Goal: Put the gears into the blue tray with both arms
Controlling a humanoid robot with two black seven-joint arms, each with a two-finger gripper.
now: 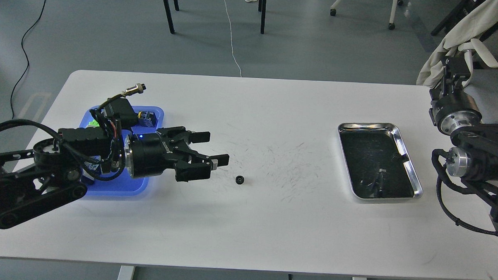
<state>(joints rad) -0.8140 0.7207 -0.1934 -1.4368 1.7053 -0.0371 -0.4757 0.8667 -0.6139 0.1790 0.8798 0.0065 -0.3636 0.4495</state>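
While the left gripper [213,149] is being held out well above the white rectangular table [246,223], its two black fingers are being kept spread wide apart, with nothing being carried between them. A single tiny black toothed gear [239,180] is lying flat on the tabletop just beyond and slightly below the lower fingertip, near it but not being touched. Behind the gripper's wrist, the shallow blue plastic tray [119,185] with rounded corners is being largely covered by the black left arm [45,170]; only its near rim and far corner are being shown, and a blue-bodied push-button switch [147,118] is being glimpsed at that far corner. Well apart from the left gripper, across the table, a shiny rectangular steel tray [376,161] with a dark inside is sitting. The right gripper [454,70] is being held raised beyond the table's right edge; whether its fingers are apart cannot be told.
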